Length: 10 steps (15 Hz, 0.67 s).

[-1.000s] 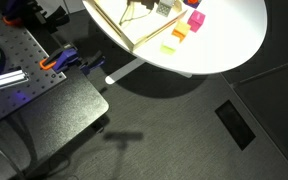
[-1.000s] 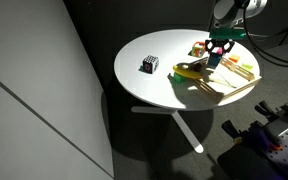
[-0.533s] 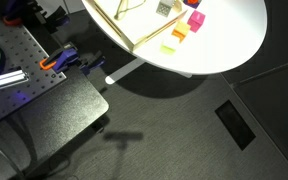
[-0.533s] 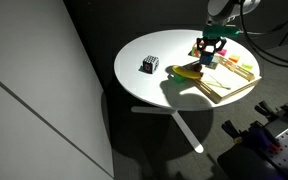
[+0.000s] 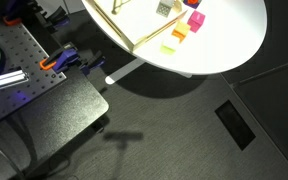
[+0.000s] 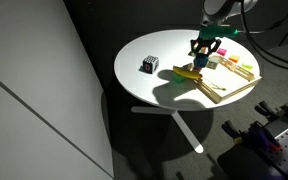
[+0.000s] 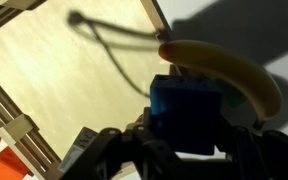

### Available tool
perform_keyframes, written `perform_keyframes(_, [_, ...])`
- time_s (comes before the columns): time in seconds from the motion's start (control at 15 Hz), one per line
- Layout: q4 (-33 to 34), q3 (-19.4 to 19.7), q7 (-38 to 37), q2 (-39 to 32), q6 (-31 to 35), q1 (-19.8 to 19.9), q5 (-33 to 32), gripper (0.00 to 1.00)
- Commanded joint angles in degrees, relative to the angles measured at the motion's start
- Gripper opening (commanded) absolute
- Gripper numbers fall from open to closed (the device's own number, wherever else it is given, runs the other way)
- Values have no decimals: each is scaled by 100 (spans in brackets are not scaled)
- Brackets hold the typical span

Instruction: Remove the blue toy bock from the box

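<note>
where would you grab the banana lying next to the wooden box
Probably across the middle of the banana, from straight above, jaws spanning its narrow width. It lies on top of a green object beside the wooden box; it is long and curved, and its ends taper. The gripper is shut on the blue block, so it must release that first.

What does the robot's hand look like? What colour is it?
The gripper is black, with two chunky fingers. A greenish band sits just above it. The arm is pale grey-white and rounded.
</note>
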<state>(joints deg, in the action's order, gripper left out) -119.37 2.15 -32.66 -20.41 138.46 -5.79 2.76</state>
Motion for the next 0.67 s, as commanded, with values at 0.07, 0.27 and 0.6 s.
perform_keyframes(0.07, [-494,-138,444,516,-75,-50,41,31])
perform_keyframes(0.27, [-762,-237,688,697,-116,-68,27,31])
perform_keyframes(0.6, [-1157,-388,961,1030,-197,-106,-19,31])
